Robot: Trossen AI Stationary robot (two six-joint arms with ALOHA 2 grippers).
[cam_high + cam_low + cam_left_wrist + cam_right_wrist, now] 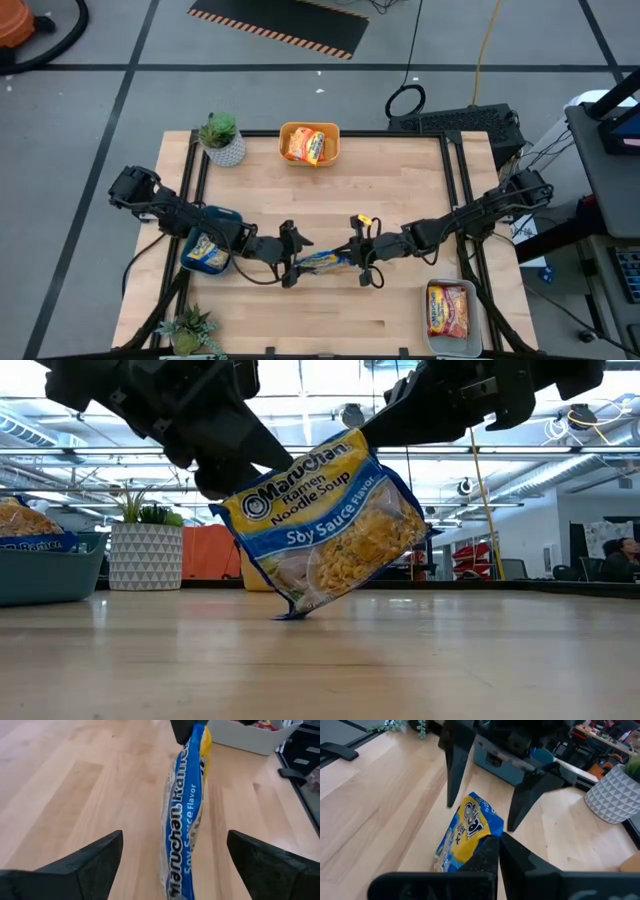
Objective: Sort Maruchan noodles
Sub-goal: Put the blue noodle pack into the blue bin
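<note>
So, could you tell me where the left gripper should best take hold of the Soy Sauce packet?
Probably the free end of the Soy Sauce packet, closing across its flat faces: it stands edge-on between the open left gripper, and the right gripper already pinches the far end.

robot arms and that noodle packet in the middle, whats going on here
The right gripper is shut on one end of a blue and yellow Maruchan soy sauce packet, with one corner touching the wooden table. The left gripper is open around the packet's other end. Other packets already lie in the blue bin, yellow bin and clear bin.
</note>
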